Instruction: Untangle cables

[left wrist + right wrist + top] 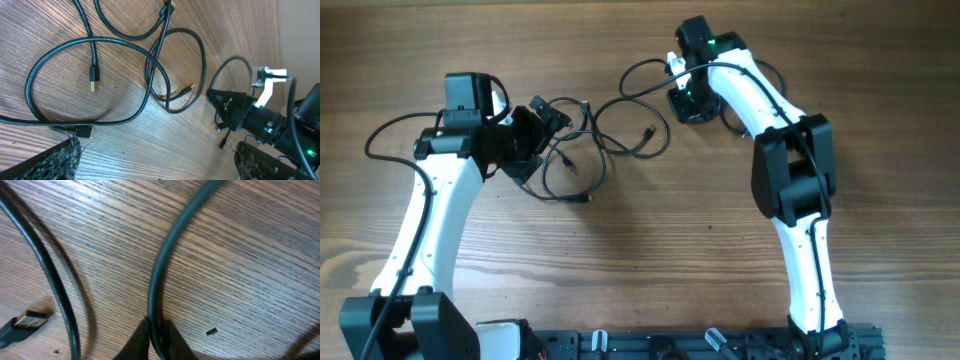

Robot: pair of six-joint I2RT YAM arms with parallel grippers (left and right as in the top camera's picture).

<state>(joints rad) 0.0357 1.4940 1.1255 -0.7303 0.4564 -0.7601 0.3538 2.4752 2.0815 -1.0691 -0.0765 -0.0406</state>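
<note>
Thin black cables (605,140) lie looped and crossed on the wooden table between the two arms. In the left wrist view the cable loops (120,65) spread over the wood with gold plug ends showing. My left gripper (542,128) is open at the left edge of the tangle; its fingers (155,162) hold nothing. My right gripper (682,100) is to the right of the main tangle and is shut on one black cable (165,265), pinched between its fingertips (159,335). A silver plug (25,322) lies to its left.
The right arm's own thicker black wires (760,75) curl behind its wrist. The right gripper and its white bracket (267,87) show in the left wrist view. A black rail (700,345) runs along the table's front edge.
</note>
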